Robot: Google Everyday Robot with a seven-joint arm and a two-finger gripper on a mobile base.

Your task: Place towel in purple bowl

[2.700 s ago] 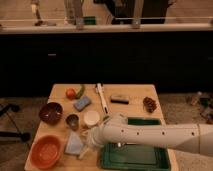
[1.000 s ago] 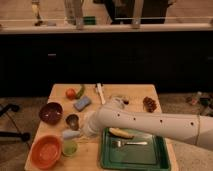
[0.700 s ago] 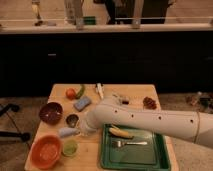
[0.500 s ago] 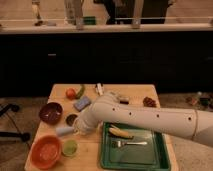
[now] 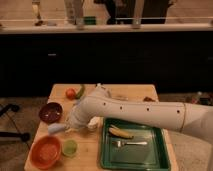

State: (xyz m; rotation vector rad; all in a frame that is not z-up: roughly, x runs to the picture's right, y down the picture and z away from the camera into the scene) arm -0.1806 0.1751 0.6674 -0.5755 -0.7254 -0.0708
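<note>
The towel [image 5: 56, 128], a small pale blue-grey cloth, hangs from my gripper [image 5: 68, 127] at the left end of my white arm. It hangs well above the table, in front of and slightly right of the purple bowl [image 5: 50, 112]. The gripper is shut on the towel. The dark, glossy purple bowl sits at the table's left side and looks empty. The towel is beside the bowl's near rim, not inside it.
An orange bowl [image 5: 45, 151] and a small green cup [image 5: 70, 147] sit at the front left. A green tray [image 5: 150, 160] holds a banana [image 5: 120, 132] and a fork [image 5: 129, 143]. A tomato [image 5: 70, 93] and a green item [image 5: 80, 91] lie at the back. My arm hides the table's middle.
The gripper has lifted the towel off the table near the orange bowl and carried it left and back, towards the purple bowl.
</note>
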